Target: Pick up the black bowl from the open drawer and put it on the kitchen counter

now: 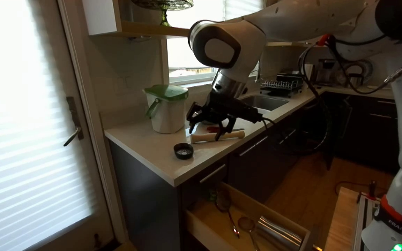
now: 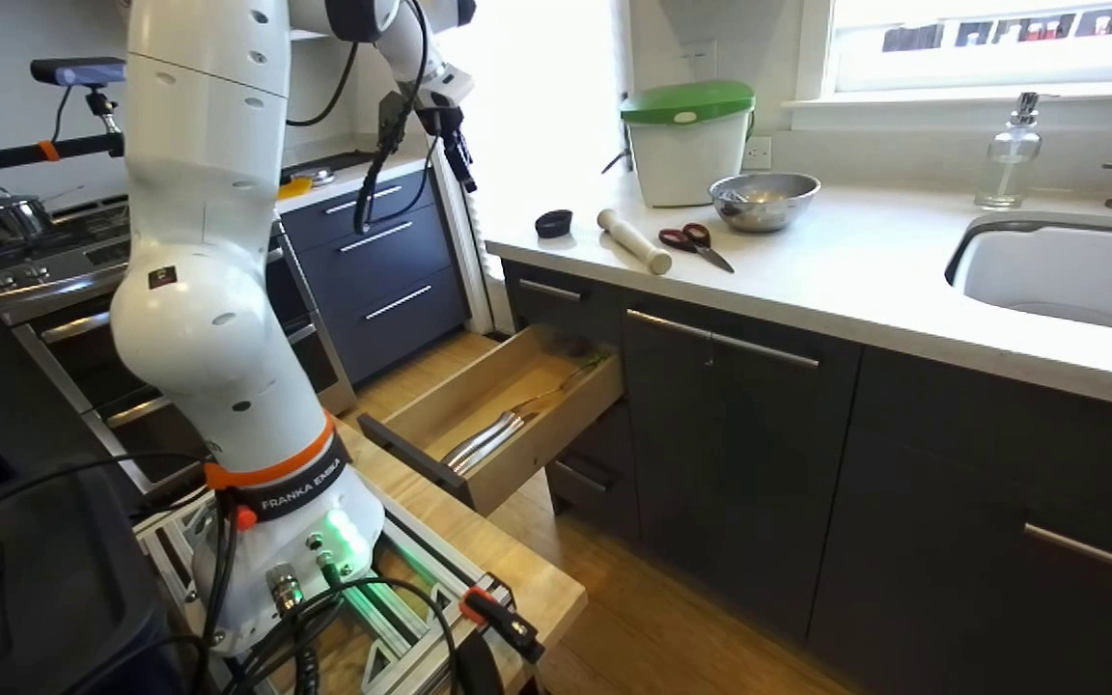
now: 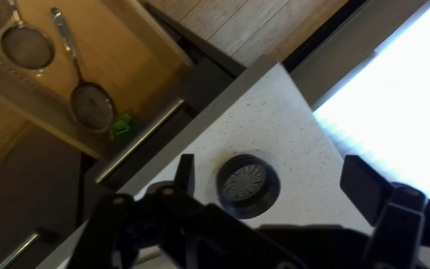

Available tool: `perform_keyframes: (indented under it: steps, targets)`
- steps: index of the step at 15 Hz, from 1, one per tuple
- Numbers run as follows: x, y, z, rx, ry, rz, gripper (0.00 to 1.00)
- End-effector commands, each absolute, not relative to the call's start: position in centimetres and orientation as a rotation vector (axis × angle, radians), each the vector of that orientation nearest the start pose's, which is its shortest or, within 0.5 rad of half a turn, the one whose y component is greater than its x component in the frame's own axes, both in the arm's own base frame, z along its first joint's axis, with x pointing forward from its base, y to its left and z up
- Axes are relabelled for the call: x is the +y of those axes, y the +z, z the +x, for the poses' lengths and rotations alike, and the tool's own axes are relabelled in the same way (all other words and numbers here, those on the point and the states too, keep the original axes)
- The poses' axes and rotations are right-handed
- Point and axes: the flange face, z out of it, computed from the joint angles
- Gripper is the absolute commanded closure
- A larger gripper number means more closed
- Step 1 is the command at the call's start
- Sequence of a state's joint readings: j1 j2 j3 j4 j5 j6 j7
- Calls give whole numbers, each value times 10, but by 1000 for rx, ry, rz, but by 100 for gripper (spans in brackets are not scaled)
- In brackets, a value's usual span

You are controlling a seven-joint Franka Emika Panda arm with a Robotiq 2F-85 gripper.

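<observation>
My empty claw (image 1: 204, 135) gapes wide near the counter (image 3: 274, 116) corner; the black bowl (image 3: 248, 186) there looks light, stiff, best pinched across its rim.

Door shade (image 1: 30, 139): I get blown-out white in an exterior view, its stripes faint.
Window (image 2: 990, 68): overexposed, letting daylight in.
Table (image 2: 855, 261): bright, smoothly lit in an exterior view.
Far cabinets (image 1: 372, 132): sunk in gloom; I lose their detail.
Robot base (image 2: 348, 545): a green glow flares on it.
Strainer (image 3: 92, 106): slightly blurred in my wrist view.
Fingers (image 3: 364, 186): near-black there, edges soft.
</observation>
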State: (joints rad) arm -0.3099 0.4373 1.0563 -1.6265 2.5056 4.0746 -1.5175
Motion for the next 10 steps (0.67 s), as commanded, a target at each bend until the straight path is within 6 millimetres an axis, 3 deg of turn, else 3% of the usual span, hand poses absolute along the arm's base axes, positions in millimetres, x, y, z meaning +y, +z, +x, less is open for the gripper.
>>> perform_keyframes:
  steps: [1,2,3,6,10]
  targets:
    - [181,445,444,1100,-558,-2788,0]
    - [174,440,441,1098,-549,-2814,0]
    - [192,448,456,1059,-532,-2759,0]
    - [177,441,450,1091,-542,-2794,0]
    - [176,439,448,1089,-541,-2803,0]
